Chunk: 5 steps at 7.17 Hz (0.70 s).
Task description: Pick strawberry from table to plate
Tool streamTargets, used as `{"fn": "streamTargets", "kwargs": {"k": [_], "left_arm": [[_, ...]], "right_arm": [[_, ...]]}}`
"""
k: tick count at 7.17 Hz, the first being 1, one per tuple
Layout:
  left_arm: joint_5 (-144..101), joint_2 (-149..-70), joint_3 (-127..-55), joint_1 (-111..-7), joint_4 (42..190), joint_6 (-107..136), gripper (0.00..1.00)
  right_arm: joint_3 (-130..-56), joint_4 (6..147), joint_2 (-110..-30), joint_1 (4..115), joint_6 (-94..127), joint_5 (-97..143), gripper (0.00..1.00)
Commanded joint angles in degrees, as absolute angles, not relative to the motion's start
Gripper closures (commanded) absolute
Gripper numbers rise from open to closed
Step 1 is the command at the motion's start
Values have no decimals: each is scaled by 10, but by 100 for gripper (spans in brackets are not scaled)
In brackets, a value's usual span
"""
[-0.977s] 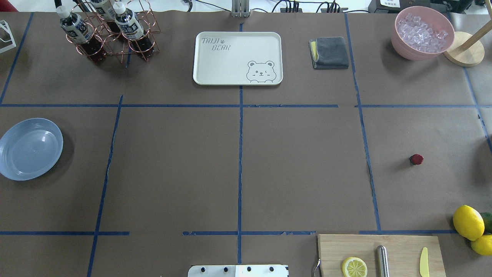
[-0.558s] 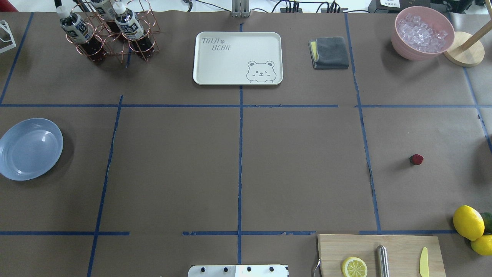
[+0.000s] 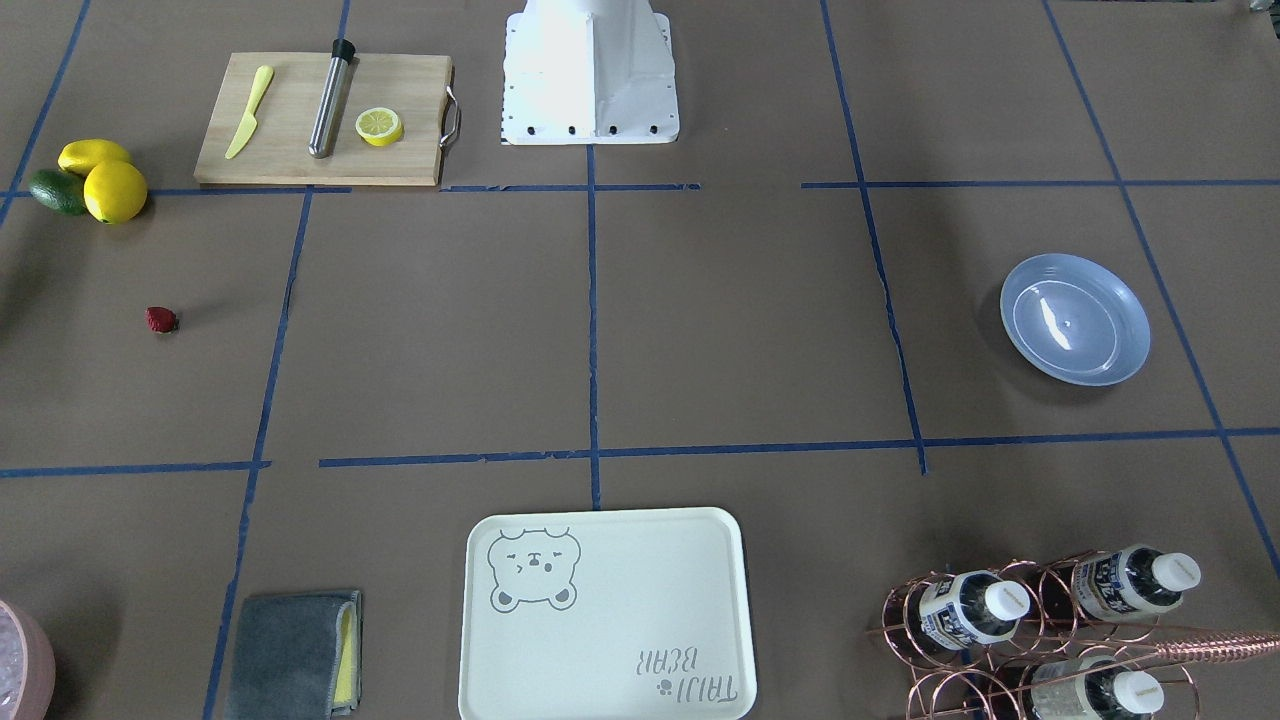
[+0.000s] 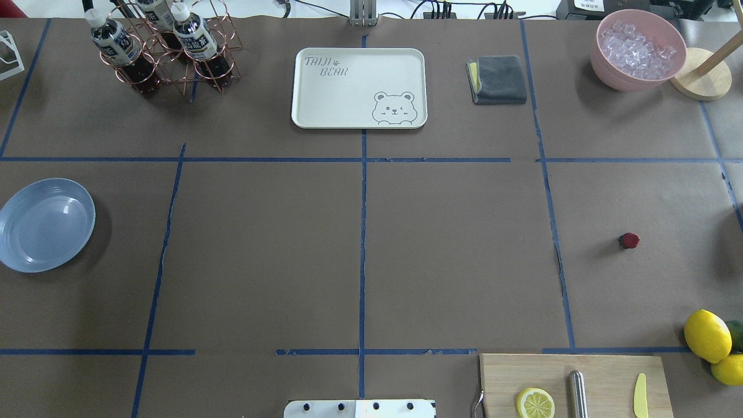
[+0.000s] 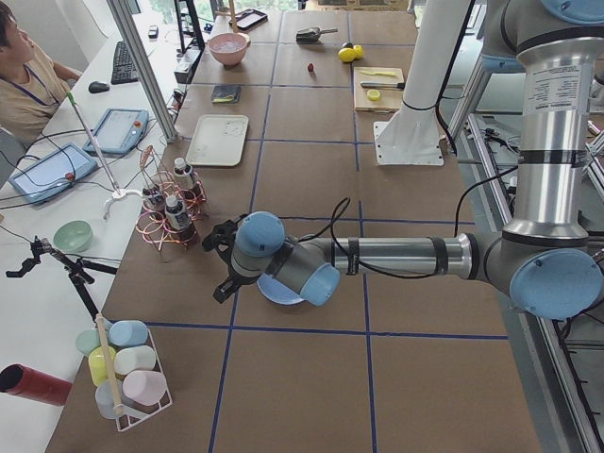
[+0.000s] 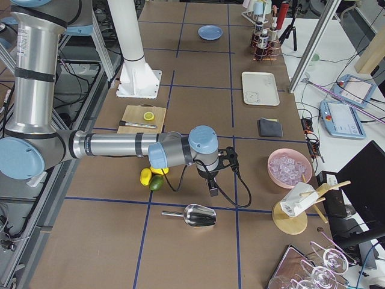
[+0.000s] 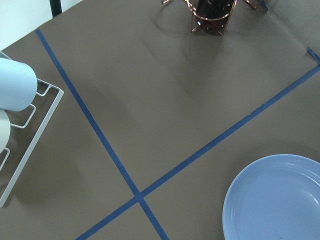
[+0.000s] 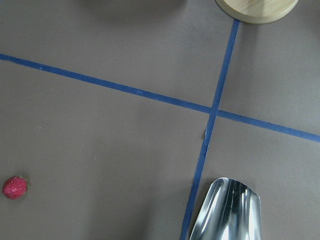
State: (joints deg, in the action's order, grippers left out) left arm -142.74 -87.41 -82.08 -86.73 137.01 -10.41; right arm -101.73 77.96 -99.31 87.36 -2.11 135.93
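The strawberry is a tiny dark-red berry lying alone on the brown table, right of centre; it also shows as the strawberry and the strawberry. The pale blue plate rests empty at the table's far left edge, plate, plate. My left gripper hovers just past the plate, near the bottle rack. My right gripper hangs over the table's right end, close to the lemons. Both show only in the side views, so I cannot tell open from shut.
A cutting board with a lemon half, a metal rod and a yellow knife lies front right. Lemons, a metal scoop, a pink ice bowl, a grey cloth, the bear tray and a bottle rack surround the middle.
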Motion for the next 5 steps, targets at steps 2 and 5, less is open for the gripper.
{"fn": "streamTargets", "kwargs": {"k": [2, 5], "left_arm": [[-1436, -865, -780, -801, 1427, 184, 0], [-1349, -847, -753, -733, 1553, 218, 2]], "right_arm": [[-1018, 779, -993, 874, -21, 1360, 0], [-1017, 779, -993, 874, -21, 1360, 0]]}}
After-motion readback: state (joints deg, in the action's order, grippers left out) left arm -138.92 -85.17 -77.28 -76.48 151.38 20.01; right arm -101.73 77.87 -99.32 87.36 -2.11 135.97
